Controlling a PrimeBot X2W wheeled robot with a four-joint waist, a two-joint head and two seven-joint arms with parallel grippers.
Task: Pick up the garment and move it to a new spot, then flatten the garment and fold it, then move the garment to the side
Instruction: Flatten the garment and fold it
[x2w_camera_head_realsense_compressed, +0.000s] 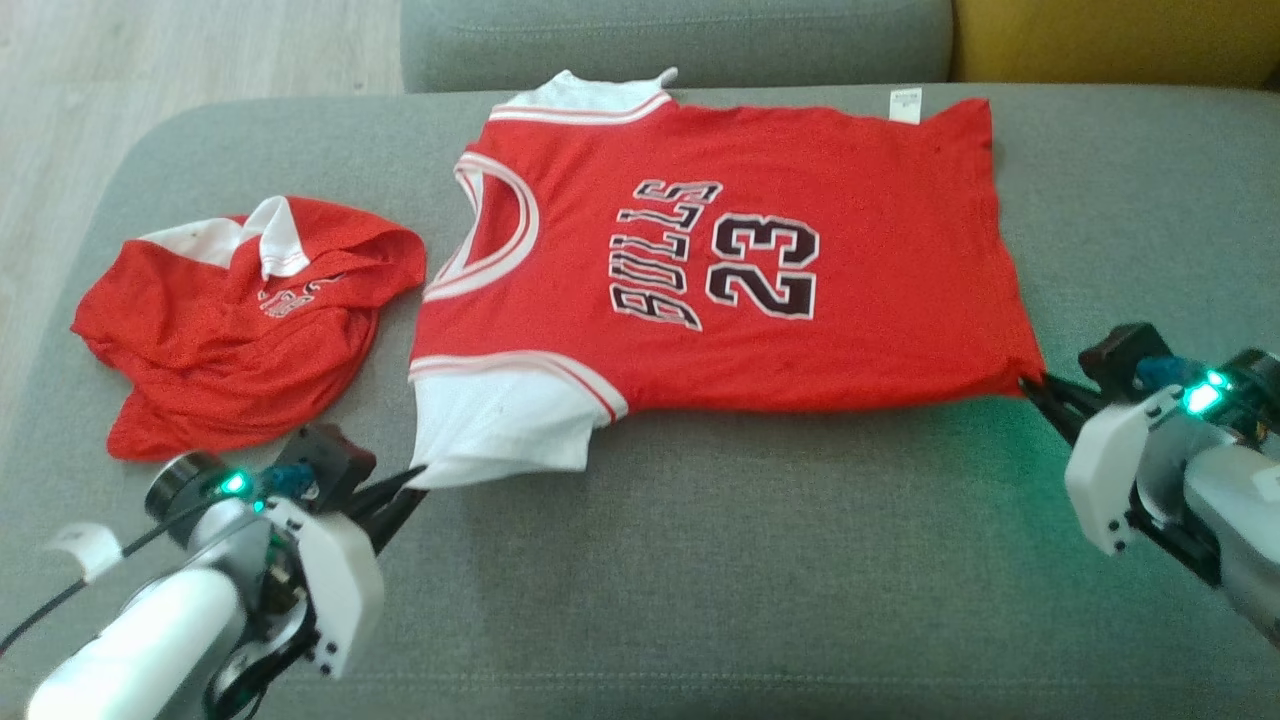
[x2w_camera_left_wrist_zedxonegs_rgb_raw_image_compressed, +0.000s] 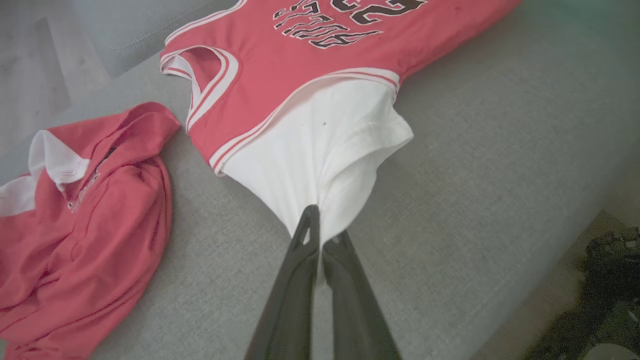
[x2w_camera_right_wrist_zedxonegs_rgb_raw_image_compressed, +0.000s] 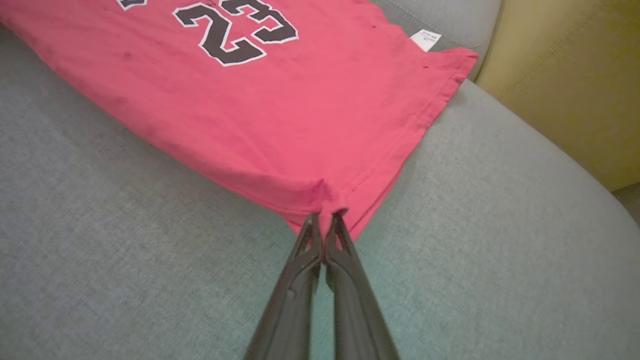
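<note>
Jersey (x2w_camera_head_realsense_compressed: 720, 270), red with white sleeves and black 23, lies flat; left claw (x2w_camera_head_realsense_compressed: 417, 475) pinches a sleeve, right claw (x2w_camera_head_realsense_compressed: 1029, 384) a corner.

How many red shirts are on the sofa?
2: the flat jersey lies in the middle, and the crumpled shirt sits beside its neck end, on the robot's left. I see no others.

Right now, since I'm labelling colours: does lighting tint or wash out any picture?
Head view: green glow from the lamp by the right gripper tints the sofa beside it. Left wrist view: the jersey looks washed pink, lower right corner dark and blurry. Right wrist view: same pink wash.
</note>
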